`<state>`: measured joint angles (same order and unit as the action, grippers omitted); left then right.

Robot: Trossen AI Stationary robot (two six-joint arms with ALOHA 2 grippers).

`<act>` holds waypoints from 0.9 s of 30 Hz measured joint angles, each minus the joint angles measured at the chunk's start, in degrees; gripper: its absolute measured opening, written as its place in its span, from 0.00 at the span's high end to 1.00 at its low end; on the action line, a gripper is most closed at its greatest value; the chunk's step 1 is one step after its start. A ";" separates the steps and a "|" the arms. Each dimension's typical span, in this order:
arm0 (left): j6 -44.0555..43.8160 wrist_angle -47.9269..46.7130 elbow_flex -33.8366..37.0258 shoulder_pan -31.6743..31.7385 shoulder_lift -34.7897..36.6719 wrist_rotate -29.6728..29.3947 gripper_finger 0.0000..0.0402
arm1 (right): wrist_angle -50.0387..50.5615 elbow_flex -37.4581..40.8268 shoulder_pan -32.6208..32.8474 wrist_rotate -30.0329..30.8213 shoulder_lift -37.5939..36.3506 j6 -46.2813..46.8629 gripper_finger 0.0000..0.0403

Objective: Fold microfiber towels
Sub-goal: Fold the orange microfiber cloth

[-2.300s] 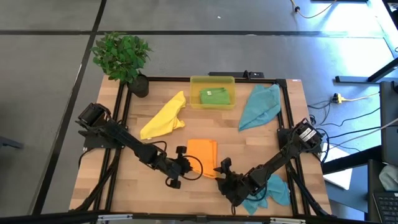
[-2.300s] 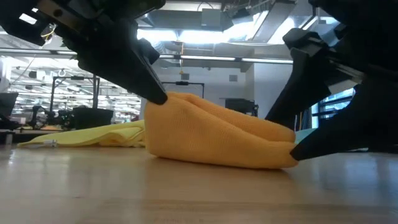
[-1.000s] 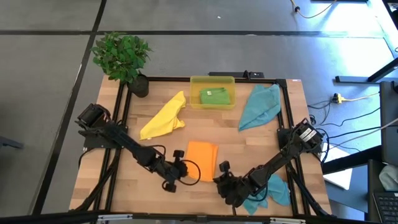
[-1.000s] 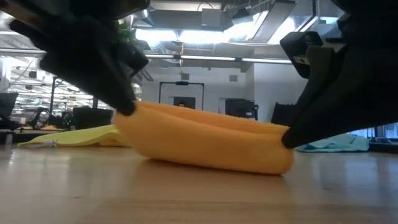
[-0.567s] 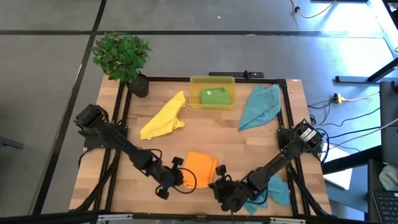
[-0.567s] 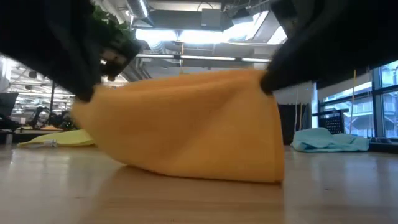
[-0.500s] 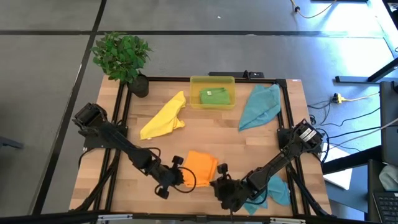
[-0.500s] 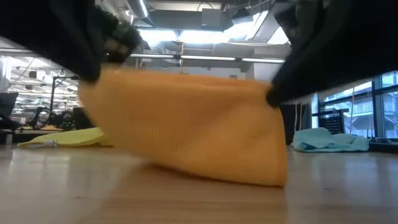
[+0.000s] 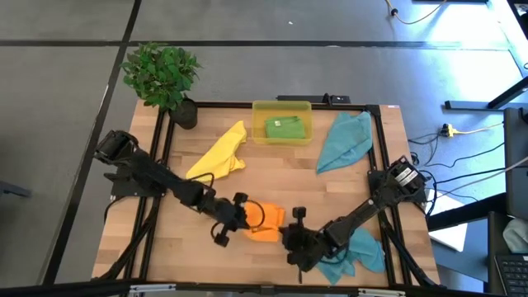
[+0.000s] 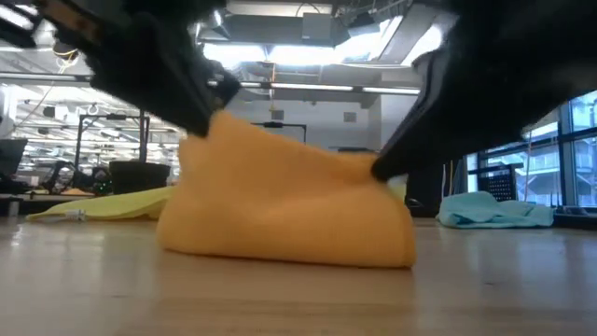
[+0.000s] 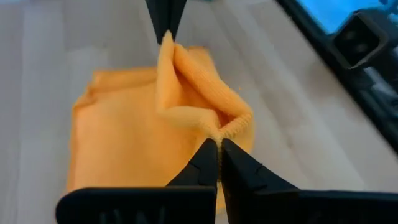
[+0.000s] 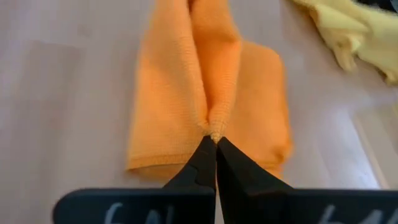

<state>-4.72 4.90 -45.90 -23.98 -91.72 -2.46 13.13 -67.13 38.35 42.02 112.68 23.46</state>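
Both claws, the left gripper (image 9: 240, 216) and right gripper (image 9: 290, 224), are pinched on the orange towel (image 9: 266, 221), mid-fold in front of the yellow bin (image 9: 281, 108); I'd say laying the lifted edge flat comes next.

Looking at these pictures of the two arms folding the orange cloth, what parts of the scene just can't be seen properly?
- The teal towel near the right arm: high view, partly covered by that arm.
- The green towel in the yellow bin: high view, too small to tell how neatly it is folded.
- The orange towel: low view, the dark arms hide both pinched corners.
- The table's far side: low view, blocked by the orange towel.
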 joint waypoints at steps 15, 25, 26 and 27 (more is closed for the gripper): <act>-2.04 6.58 7.97 10.65 0.94 3.28 1.00 | 5.08 2.46 -3.92 2.98 0.00 9.98 1.00; -2.18 6.42 8.41 15.13 0.94 1.51 1.00 | 11.52 2.46 -5.28 5.05 0.05 19.79 1.00; -2.18 6.28 8.41 15.36 0.94 1.52 1.00 | 11.32 2.46 -5.66 4.89 0.23 19.78 1.00; -2.18 6.22 8.42 15.53 0.94 1.53 1.00 | 11.34 2.46 -6.08 4.64 0.41 19.78 1.00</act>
<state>-6.90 11.11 -37.49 -8.45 -90.78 -0.93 24.48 -64.67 32.28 46.66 113.10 43.24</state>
